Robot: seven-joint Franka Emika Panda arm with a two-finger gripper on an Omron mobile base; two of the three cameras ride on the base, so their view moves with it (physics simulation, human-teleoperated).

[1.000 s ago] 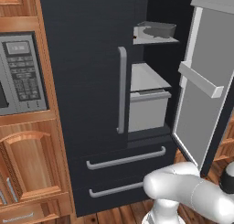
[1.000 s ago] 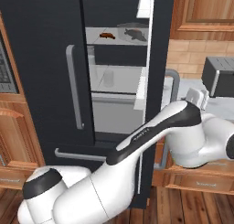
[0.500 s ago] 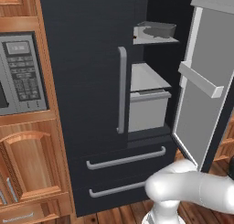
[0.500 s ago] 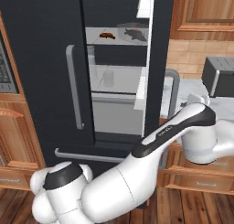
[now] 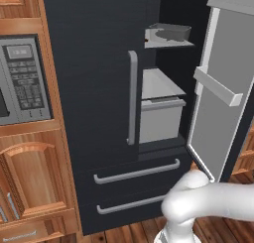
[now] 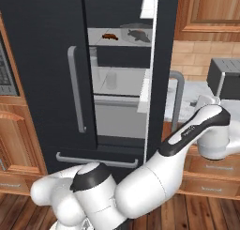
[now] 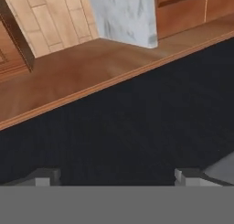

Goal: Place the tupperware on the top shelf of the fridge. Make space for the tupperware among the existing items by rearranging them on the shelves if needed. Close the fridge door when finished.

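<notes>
The black fridge [image 5: 99,63] has its left door shut and its right door [image 5: 223,93] swung open. Inside, on the upper shelf [image 6: 119,42], stands the grey tupperware [image 6: 136,34] [image 5: 171,31], with a brown oblong morsel [image 6: 109,36] to its left. One shelf lower [image 6: 126,88] stands a clear glass [image 6: 111,80]. In the hand view my gripper [image 7: 116,177] is open with nothing between its fingertips [image 7: 45,177], and it faces a black fridge panel close up. My white arm [image 6: 187,140] reaches low and to the right of the open door.
A silver microwave [image 5: 20,78] sits in the wood cabinets left of the fridge. A grey toaster [image 6: 225,76] stands on the marble counter [image 6: 187,100] to the right. Two fridge drawers with bar handles [image 5: 136,172] lie below. The open door juts toward my arm.
My arm has swung slightly further right. The fridge, its doors and the shelf items have not moved. The jaws stay open.
</notes>
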